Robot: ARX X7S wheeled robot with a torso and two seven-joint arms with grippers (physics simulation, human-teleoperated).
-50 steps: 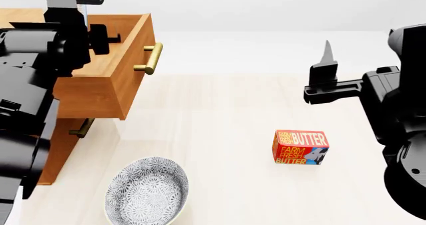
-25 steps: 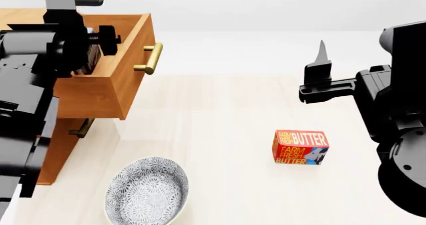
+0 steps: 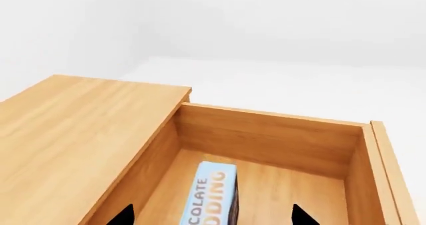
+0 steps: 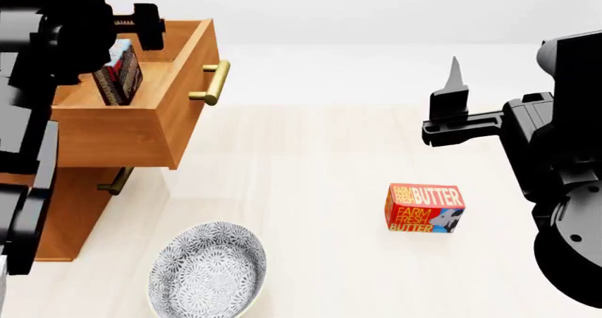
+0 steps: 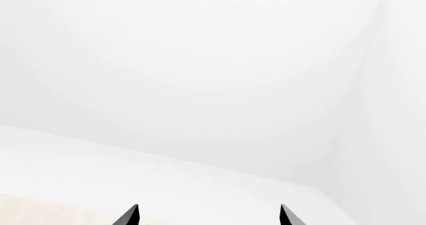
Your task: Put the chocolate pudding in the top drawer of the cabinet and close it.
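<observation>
The chocolate pudding point(image 4: 120, 70), a thin light blue and dark brown box, stands on its edge inside the open top drawer point(image 4: 141, 131) of the wooden cabinet point(image 4: 66, 216). In the left wrist view the pudding point(image 3: 214, 190) rests on the drawer floor, with the drawer's far wall point(image 3: 266, 135) behind it. My left gripper point(image 3: 211, 216) is open above the drawer, its tips wide apart on either side of the box and clear of it. My right gripper point(image 4: 455, 85) is open and empty, held high at the right, facing a blank wall in its wrist view point(image 5: 207, 216).
The drawer's brass handle point(image 4: 214, 82) juts toward the table. The lower drawer's handle point(image 4: 115, 182) shows beneath it. A patterned bowl point(image 4: 209, 268) sits at the front left. A red Farm Fresh Butter box point(image 4: 425, 208) stands at the centre right.
My left gripper has lifted up and back out of the drawer, leaving the pudding standing inside. My right gripper shifted slightly left, then held still.
</observation>
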